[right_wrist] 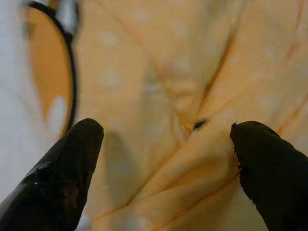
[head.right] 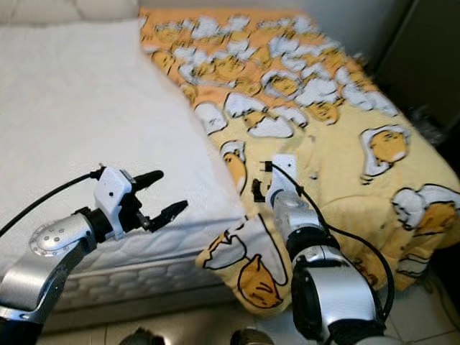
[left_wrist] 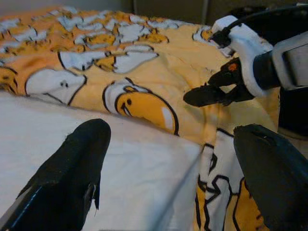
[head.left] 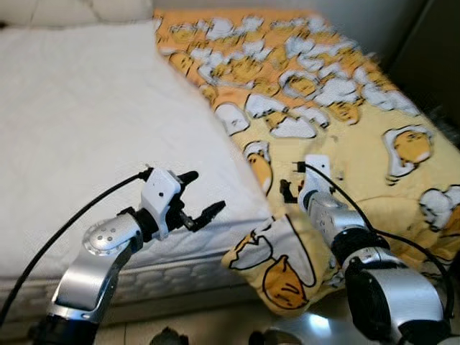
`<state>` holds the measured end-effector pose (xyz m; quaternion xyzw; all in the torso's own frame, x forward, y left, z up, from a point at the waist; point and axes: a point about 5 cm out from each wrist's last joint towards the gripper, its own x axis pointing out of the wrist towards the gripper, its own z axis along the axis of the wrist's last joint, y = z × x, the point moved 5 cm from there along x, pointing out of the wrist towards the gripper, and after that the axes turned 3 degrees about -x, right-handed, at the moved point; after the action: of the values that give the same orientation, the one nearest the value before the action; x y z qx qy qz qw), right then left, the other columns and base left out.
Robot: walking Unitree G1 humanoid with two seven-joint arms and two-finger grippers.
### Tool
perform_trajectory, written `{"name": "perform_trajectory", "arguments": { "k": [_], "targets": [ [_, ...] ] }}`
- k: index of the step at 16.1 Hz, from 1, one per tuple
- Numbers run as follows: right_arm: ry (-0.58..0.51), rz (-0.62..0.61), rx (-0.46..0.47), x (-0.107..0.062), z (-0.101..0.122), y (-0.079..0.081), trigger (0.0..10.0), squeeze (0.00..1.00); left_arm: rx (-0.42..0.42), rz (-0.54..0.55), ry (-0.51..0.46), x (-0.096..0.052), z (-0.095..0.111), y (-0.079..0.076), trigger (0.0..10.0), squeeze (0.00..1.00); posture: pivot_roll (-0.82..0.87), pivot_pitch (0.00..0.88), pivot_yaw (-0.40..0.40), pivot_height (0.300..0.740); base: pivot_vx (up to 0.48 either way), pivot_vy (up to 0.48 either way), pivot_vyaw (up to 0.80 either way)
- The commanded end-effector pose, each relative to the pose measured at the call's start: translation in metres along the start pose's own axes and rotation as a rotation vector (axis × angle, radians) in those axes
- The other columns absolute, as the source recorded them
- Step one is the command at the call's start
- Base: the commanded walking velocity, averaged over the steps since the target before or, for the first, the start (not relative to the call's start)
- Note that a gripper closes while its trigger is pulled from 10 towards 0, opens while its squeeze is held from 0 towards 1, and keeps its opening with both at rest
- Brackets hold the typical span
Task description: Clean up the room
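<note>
A yellow blanket [head.left: 345, 144] printed with white and orange egg figures covers the right half of the bed, and its front corner [head.left: 277, 266] hangs over the edge. The white mattress [head.left: 93, 129] lies bare on the left. My left gripper [head.left: 206, 191] is open and hovers over the mattress's front edge, just left of the blanket's border. My right gripper [head.left: 291, 183] points down onto the blanket near that border. In the right wrist view its fingers [right_wrist: 72, 159] stand wide apart over creased yellow cloth [right_wrist: 163, 96], so it is open. The left wrist view shows the right gripper [left_wrist: 211, 94] against the blanket.
White pillows [head.left: 72, 11] lie at the head of the bed, top left. Dark furniture [head.left: 431, 50] stands close to the bed's right side. A strip of pale tiled floor [head.left: 215, 323] runs below the bed's front edge.
</note>
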<state>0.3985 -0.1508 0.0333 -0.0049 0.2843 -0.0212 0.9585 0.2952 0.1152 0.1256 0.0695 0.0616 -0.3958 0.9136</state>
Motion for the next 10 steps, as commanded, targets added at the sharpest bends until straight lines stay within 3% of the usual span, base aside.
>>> {"name": "perform_trajectory", "arguments": {
  "k": [1, 4, 9, 10],
  "targets": [
    [0.009, -0.038, 0.104, 0.000, 0.000, -0.006, 10.0, 0.00, -0.006, -0.029, 0.008, -0.003, 0.000, -0.007, 10.0, 0.80, 0.05, 0.190, -0.030, 0.740, 0.000, 0.000, 0.00],
    [0.048, -0.031, 0.171, 0.001, -0.010, -0.002, 10.0, 0.00, -0.003, -0.061, 0.035, -0.007, -0.004, -0.013, 10.0, 0.80, 0.06, 0.199, -0.027, 0.740, 0.000, 0.000, 0.00],
    [0.050, -0.110, 0.217, 0.000, -0.011, -0.010, 9.7, 0.00, -0.004, -0.078, 0.021, -0.006, 0.001, -0.017, 10.0, 0.80, 0.04, 0.175, -0.035, 0.740, 0.000, 0.000, 0.00],
    [0.065, -0.122, 0.203, 0.000, -0.015, -0.010, 7.5, 0.00, -0.006, -0.081, 0.021, -0.005, 0.000, -0.017, 10.0, 0.80, 0.03, 0.173, -0.033, 0.740, 0.000, 0.000, 0.00]
  ]
}}
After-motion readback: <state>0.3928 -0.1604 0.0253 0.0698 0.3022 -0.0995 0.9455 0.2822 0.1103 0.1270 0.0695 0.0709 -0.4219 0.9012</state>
